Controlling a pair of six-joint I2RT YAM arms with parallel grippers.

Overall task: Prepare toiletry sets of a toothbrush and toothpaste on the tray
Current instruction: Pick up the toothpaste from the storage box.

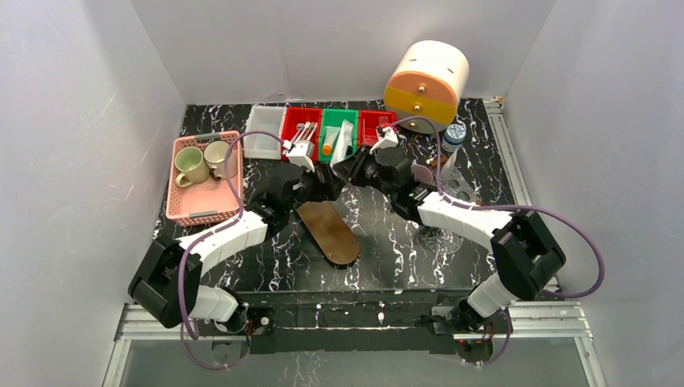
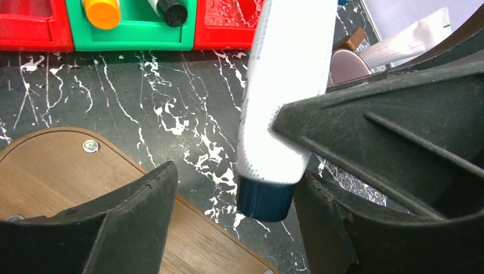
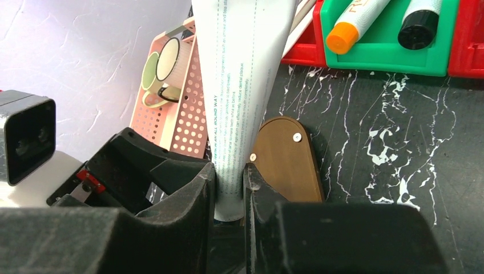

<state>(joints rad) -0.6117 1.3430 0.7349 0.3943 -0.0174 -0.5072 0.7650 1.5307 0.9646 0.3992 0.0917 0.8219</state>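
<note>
A white toothpaste tube (image 3: 240, 85) with a dark blue cap (image 2: 263, 198) is pinched near its cap end by my right gripper (image 3: 228, 188), which is shut on it. The tube (image 2: 285, 103) hangs cap-down above the black table, just beyond the end of the oval wooden tray (image 1: 329, 230). My left gripper (image 2: 240, 222) is open around the cap, with its left finger (image 2: 131, 222) well clear and its right finger (image 2: 342, 228) close beside the cap. Both grippers meet over the tray's far end (image 1: 335, 179). White toothbrushes (image 1: 305, 133) lie in a red bin. The tray (image 3: 288, 160) holds nothing.
A green bin (image 1: 339, 121) holds an orange-capped tube (image 3: 357, 25) and a black-capped tube (image 3: 419, 23). A white bin (image 1: 264, 133) and red bins flank it. A pink basket (image 1: 202, 201) with two mugs stands left. A cream-and-orange drum (image 1: 426, 76) and a bottle (image 1: 454, 137) stand back right.
</note>
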